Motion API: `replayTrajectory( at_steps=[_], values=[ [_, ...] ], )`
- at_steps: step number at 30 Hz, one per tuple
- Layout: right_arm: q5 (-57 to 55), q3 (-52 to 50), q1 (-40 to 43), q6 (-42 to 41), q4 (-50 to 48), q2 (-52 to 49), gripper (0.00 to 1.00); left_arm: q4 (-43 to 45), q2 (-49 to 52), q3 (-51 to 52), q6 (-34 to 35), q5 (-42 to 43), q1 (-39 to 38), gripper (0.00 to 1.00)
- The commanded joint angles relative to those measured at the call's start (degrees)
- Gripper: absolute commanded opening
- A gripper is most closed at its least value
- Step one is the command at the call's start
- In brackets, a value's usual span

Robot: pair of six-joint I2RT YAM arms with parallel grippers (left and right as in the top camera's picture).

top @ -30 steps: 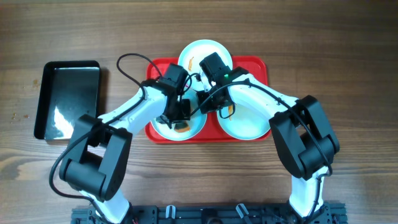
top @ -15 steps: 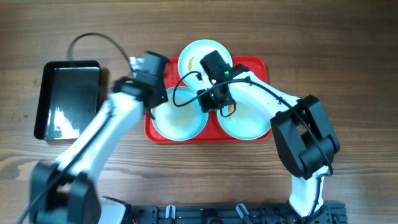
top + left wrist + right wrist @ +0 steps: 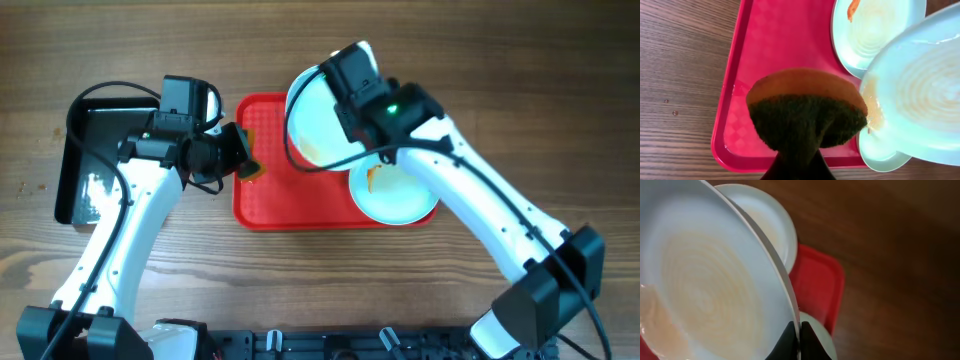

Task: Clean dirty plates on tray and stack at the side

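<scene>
From overhead I get bright, even light, and the shadows under the arms are faint and soft. The glossy black tray (image 3: pixel 95 150) throws a white glare patch towards its 7 o'clock corner. In the left wrist view the red tray (image 3: pixel 775 45) and the wood grain are crisp, while the sponge (image 3: pixel 807 115) close to the lens is slightly soft. My right wrist view is dimmer. The table (image 3: pixel 890 240) from 12 to 4 o'clock is dark and smeared, and the plate (image 3: pixel 700 295) looks hazy.
</scene>
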State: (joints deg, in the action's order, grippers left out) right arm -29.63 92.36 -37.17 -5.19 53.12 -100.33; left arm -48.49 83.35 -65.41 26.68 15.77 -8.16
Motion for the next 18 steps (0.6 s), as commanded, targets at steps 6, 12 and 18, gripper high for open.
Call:
replayTrajectory(
  at_steps=[6,12,18],
  values=[
    [-20.61,1.49,-10.58,8.26,-4.28,1.55,0.04,-0.09,-0.09,-0.17,-0.94,-0.59,0.39,0.04],
    [-25.99,1.49,-11.74,9.94,-4.90,1.55,0.04,-0.24,-0.09,-0.17,-0.94,-0.59,0.39,0.04],
    [-27.58,1.49,-11.74,11.02,-5.05,1.55,0.04,-0.24,-0.09,-0.17,-0.94,-0.59,0.39,0.04]
  ],
)
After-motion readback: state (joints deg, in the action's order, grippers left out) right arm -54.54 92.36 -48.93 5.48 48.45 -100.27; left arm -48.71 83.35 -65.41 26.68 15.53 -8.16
